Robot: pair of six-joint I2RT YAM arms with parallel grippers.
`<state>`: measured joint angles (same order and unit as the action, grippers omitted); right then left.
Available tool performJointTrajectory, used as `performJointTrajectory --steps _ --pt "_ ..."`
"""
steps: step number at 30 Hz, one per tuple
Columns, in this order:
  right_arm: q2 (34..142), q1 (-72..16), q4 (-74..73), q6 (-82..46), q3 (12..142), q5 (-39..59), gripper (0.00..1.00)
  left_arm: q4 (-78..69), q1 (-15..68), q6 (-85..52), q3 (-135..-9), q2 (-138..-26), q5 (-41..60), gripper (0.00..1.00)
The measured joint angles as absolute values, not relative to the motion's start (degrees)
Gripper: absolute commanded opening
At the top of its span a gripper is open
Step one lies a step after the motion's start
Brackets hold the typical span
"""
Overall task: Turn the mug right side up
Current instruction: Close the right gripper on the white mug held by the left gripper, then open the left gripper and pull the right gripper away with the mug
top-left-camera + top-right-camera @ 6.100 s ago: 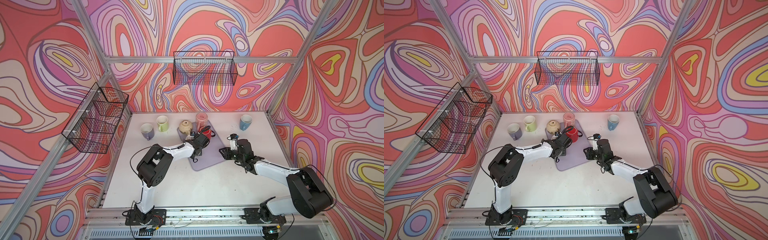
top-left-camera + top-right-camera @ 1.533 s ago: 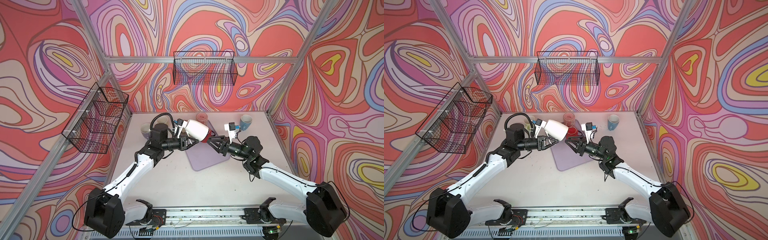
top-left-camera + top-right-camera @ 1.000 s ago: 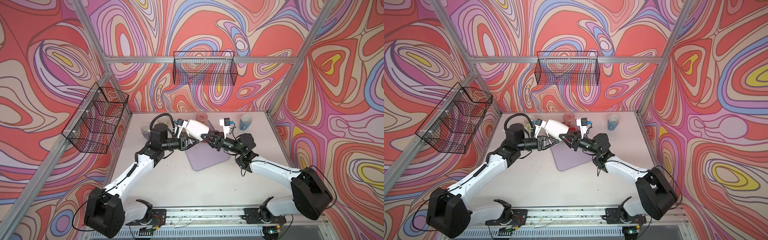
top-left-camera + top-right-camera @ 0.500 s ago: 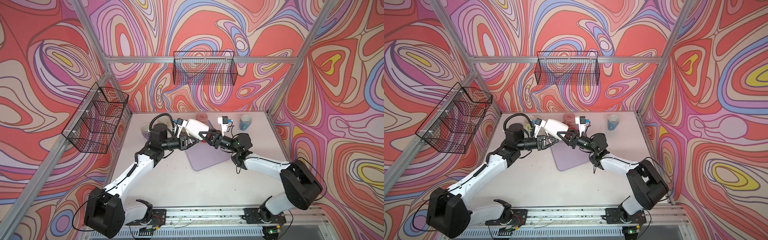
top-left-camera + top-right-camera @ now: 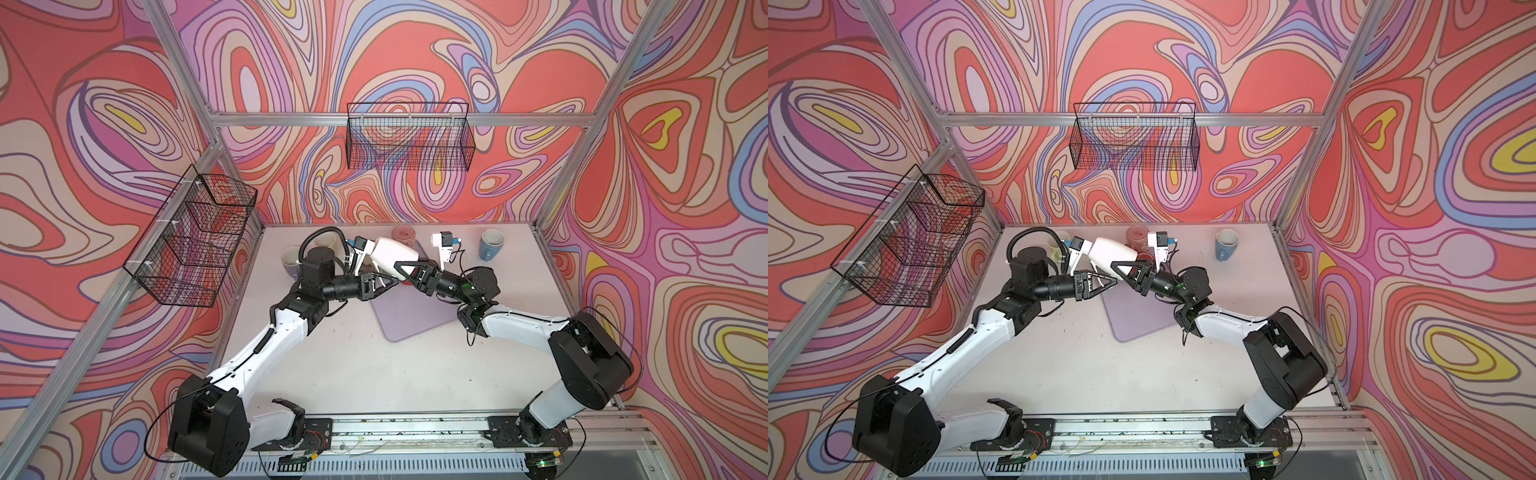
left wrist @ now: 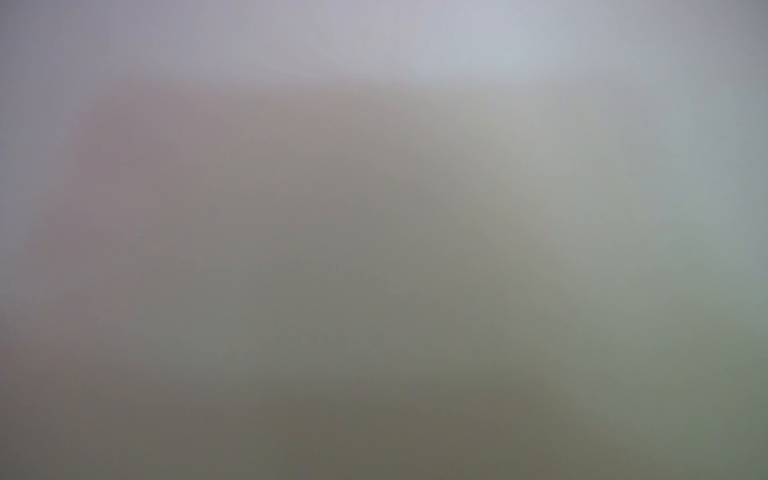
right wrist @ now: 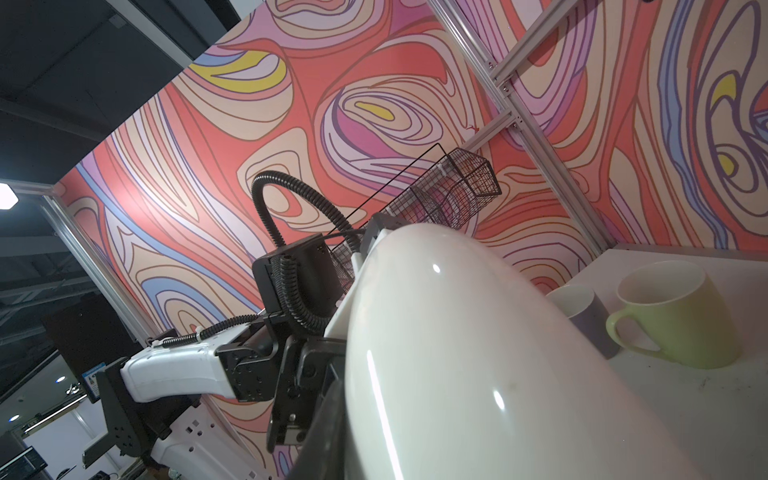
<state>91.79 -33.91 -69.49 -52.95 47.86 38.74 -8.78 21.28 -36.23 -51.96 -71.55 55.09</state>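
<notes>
1. The left gripper is clamping the mug and holding it tilted sideways, clear of the counter.
2. The right gripper is meeting the mug's opposite end; whether it is grasping cannot be told.
3. The mug's glossy, cream, rounded wall is reflecting light.
4. Below, a smooth lavender mat is lying flat.

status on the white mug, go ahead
Left gripper shut on white mug, aloft and tilted near purple mat. Right gripper at mug's end, grip unclear. Nothing in the way.
</notes>
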Motion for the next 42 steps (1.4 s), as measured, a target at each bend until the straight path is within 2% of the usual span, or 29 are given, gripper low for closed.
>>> performJointTrajectory --steps 7,9,11,17,26,34,42 --pt "91.8 -34.2 -71.3 -53.6 48.0 39.7 0.00 -9.8 21.1 -37.5 -52.0 -71.3 56.8 0.03" --pt "91.8 -34.2 -71.4 -53.6 48.0 39.8 0.00 -9.8 21.1 -37.6 -52.0 -71.3 56.8 0.06" --pt "91.8 -34.2 -71.4 -53.6 48.0 39.8 0.00 -9.8 21.1 -37.6 -52.0 -71.3 56.8 0.11" --pt "91.8 -34.3 -71.0 -53.7 48.0 39.3 0.00 -8.9 21.3 -36.2 -52.0 -71.0 55.4 0.35" --pt "91.8 -34.2 -68.3 -53.9 48.0 37.8 0.00 -5.0 21.2 -31.6 -52.0 -69.2 47.8 0.56" --pt "91.5 -34.2 -60.8 -51.6 48.0 35.8 0.00 2.7 19.7 -26.9 -52.8 -66.8 38.8 0.61" --pt "87.7 -34.2 -38.1 -44.1 49.8 32.5 0.00 8.9 18.0 -23.3 -54.7 -66.5 30.0 0.61"
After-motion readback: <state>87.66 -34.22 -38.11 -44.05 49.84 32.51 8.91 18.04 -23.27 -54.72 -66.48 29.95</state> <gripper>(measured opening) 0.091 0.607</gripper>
